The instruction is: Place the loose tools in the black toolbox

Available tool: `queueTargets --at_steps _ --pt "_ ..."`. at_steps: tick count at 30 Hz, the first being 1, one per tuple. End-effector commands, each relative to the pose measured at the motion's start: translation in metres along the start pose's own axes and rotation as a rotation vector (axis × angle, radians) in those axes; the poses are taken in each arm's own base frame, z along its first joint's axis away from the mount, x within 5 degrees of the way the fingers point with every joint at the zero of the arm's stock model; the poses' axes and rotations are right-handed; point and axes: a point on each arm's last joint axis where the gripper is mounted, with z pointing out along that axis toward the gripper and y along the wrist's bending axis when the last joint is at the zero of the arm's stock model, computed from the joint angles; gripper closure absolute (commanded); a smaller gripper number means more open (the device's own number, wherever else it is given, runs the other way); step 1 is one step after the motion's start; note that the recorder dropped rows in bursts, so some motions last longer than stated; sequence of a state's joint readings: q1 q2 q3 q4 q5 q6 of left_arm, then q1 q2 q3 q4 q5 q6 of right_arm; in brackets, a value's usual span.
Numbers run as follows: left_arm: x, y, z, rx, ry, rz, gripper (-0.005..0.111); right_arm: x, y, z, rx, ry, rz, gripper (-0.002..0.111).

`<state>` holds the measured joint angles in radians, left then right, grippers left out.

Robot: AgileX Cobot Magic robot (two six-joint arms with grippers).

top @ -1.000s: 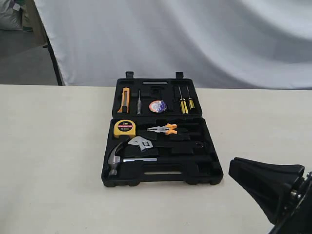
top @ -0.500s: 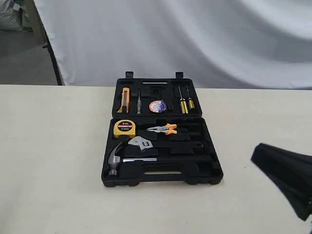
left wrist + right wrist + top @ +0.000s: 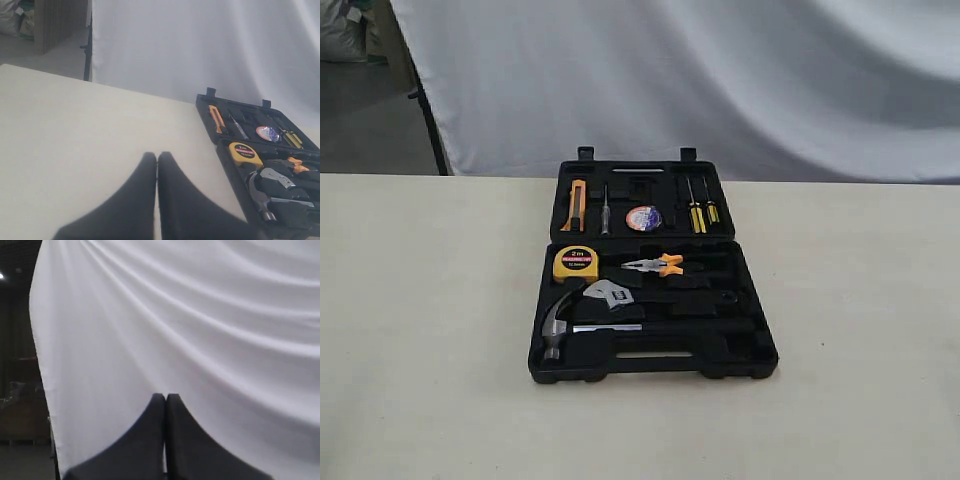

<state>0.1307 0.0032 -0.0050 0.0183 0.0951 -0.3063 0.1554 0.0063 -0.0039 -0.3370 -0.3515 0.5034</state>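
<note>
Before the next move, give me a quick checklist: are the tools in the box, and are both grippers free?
1. Hammer lies in the toolbox's near half: ok.
2. Wrench lies in the same half, just behind the hammer: ok. Pressed fully into its slot: cannot tell.
3. Tape roll sits in the lid half: ok.
4. Left gripper is shut and empty, over the bare table beside the toolbox: ok.
5. Right gripper is shut and empty: ok. It faces the white curtain, so where it stands relative to the toolbox: cannot tell.
</note>
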Motion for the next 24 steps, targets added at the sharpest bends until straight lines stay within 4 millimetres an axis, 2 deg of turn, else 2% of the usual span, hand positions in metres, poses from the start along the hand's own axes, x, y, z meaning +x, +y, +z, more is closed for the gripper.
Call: queueTargets --at_steps 1,4,7,22,24 --pt "-0.002 0.001 0.0 -0.021 -0.02 0.0 0.106 0.009 -0.005 -0.001 0.057 0.083 0.004 0.109" --pt "-0.002 0.001 0.0 -0.021 -0.02 0.0 0.106 0.026 -0.015 -0.006 0.164 0.282 -0.021 0.109" --pt "-0.002 0.001 0.0 -0.021 -0.02 0.0 0.106 0.036 -0.02 -0.01 0.229 0.401 -0.022 0.109" --pt "-0.002 0.001 0.0 -0.021 -0.02 0.0 0.106 0.04 -0.021 -0.012 0.239 0.45 -0.005 0.109" --pt "-0.002 0.001 0.0 -0.021 -0.02 0.0 0.106 0.041 -0.019 -0.012 0.21 0.467 -0.053 0.109"
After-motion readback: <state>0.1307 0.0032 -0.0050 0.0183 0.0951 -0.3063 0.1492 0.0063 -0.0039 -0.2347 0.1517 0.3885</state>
